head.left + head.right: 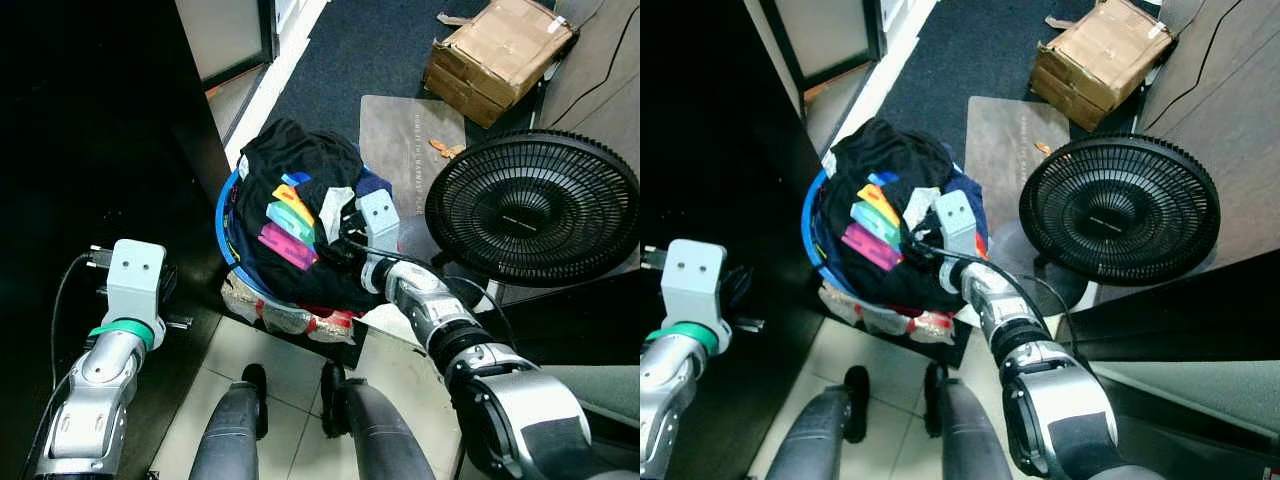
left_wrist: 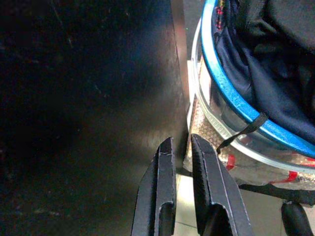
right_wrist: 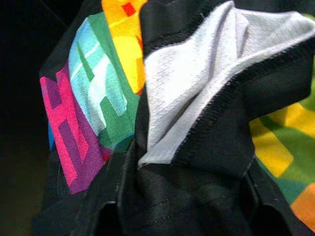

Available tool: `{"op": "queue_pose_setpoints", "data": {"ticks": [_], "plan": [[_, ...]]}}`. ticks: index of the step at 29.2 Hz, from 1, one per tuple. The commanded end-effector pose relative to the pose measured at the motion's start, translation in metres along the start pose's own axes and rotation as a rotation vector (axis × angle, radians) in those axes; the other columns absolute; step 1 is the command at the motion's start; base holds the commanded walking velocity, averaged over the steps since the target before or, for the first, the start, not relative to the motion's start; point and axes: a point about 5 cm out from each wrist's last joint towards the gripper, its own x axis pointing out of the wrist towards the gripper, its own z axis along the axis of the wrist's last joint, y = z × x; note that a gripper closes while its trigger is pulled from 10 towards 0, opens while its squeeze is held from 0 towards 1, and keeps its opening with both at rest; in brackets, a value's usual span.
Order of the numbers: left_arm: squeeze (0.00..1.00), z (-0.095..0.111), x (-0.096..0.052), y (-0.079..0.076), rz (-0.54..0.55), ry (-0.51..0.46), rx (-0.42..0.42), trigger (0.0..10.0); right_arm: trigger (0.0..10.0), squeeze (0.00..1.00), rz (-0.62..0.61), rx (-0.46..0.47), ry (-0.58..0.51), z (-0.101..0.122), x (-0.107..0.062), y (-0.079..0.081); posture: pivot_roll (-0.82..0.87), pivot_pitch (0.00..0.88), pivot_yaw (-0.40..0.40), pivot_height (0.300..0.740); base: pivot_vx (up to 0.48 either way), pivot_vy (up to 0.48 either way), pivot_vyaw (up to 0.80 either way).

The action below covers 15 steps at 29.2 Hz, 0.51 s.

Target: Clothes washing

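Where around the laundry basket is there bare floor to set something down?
Bare spots: the grey mat between the basket and the cardboard box, and the blue carpet behind it. Crowded: the fan beside the basket.

Set high on the head, both eye views look steeply down and forward, sharing the blue-rimmed basket (image 1: 226, 222) heaped with dark clothes (image 1: 300, 170), the black fan (image 1: 533, 207), the cardboard box (image 1: 500, 55) and the robot's own legs on the tiled floor (image 1: 290, 380), the right eye view shifted a little sideways. Mounted on the left wrist, looks along the left tool (image 2: 183, 162) from very near the basket's rim and the dark cabinet side (image 2: 83, 108). Mounted on the right wrist, pressed almost against the black shirt with coloured print (image 3: 98, 98), far closer than any other view.
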Motion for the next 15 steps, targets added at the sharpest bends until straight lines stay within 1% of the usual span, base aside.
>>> {"op": "queue_pose_setpoints", "data": {"ticks": [1,5,6,8,9,12,15], "plan": [[0.0,-0.011,-0.007,0.011,0.047,0.053,-0.006,10.0,0.0,0.0,0.005,0.091,0.085,-0.029,-0.007,0.001,0.14,0.429,0.025,0.74,0.0,0.0,0.0],[0.0,-0.011,-0.007,0.011,0.049,0.054,-0.006,10.0,0.0,0.0,0.015,0.118,0.088,-0.03,-0.007,0.002,0.14,0.429,0.027,0.74,0.0,0.0,0.0],[0.0,-0.011,-0.007,0.011,0.05,0.055,-0.005,10.0,0.0,0.0,0.024,0.151,0.083,-0.03,-0.007,0.003,0.14,0.426,0.029,0.74,0.0,0.0,0.0],[0.0,-0.011,-0.006,0.012,0.052,0.057,-0.003,10.0,0.0,0.0,0.029,0.214,0.059,-0.027,-0.007,0.002,0.15,0.42,0.031,0.74,0.0,0.0,0.0],[0.0,-0.011,-0.006,0.012,0.052,0.057,-0.003,10.0,0.0,0.0,0.029,0.214,0.059,-0.027,-0.007,0.002,0.15,0.42,0.031,0.74,0.0,0.0,0.0],[0.0,-0.01,-0.004,0.012,0.052,0.056,-0.002,10.0,0.0,0.0,0.008,0.278,-0.007,-0.017,-0.007,-0.004,0.14,0.405,0.032,0.74,0.0,0.0,0.0],[0.0,-0.01,-0.003,0.012,0.052,0.055,-0.002,10.0,0.0,0.0,0.003,0.292,-0.023,-0.014,-0.007,-0.005,0.14,0.405,0.032,0.74,0.0,0.0,0.0]]}}
